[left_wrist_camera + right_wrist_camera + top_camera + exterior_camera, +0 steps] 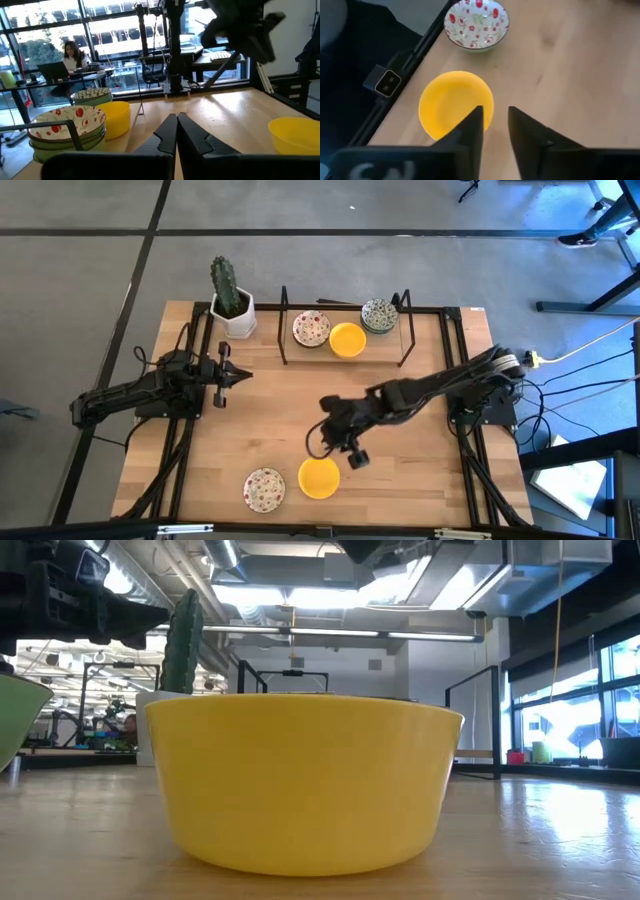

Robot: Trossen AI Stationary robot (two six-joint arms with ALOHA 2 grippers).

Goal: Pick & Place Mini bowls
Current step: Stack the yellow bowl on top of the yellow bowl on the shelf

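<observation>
Two mini bowls rest on their bases near the table's front edge: a plain yellow one [319, 478] [455, 102] and a white one with red speckles [264, 489] [476, 22] to its left. My right gripper [355, 455] [495, 125] hovers slightly open behind the yellow bowl, slanting down, touching nothing. At the back, more mini bowls stand in a black wire rack [283, 330]: a red-speckled stack [311, 329], a yellow one [347, 339] and a green-blue one [379, 315]. My left gripper [225, 375] [176, 132] waits shut at the table's left, pointing level.
A white pot with a cactus [232, 305] stands at the back left, beside the rack. Bare wood lies between the rack and the two front bowls. Black rails [195, 430] run along the table's left and right sides. A person sits at a laptop [70, 60] beyond the table.
</observation>
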